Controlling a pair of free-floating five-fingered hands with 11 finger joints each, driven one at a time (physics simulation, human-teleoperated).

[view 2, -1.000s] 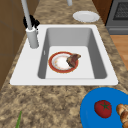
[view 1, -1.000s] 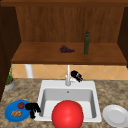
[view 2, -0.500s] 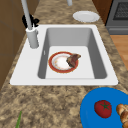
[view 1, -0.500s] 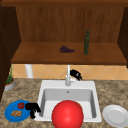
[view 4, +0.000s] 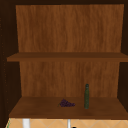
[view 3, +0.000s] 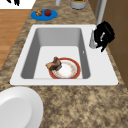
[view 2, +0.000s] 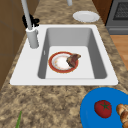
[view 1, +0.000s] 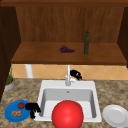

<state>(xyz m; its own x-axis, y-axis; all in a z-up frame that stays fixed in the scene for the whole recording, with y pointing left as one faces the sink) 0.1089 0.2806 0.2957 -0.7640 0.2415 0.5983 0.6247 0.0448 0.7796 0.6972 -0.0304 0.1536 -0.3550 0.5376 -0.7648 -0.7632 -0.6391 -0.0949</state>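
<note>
- Right robot hand is at the faucet, behind the sink, up against the faucet lever.
- In the right side view its fingers point down beside the faucet, with white showing on the hand itself. I see no grip on the lever.
- Left robot hand is held up in the air in front of the counter, away from the blue plate. I can't tell its grip state.
- The blue plate carries a tomato and some brown pieces.
- In the basin there is a red-rimmed plate with a brown lump of food on its edge. It sits well apart from both hands.
- My read: the step in hand is working the faucet lever, with contact made.
- A lever move calls for gripping it tight and swinging with the lever's arc, since a straight pull could slip off.
- A white plate sits on the counter right of the sink. Grapes and a green bottle are on the shelf above.
</note>
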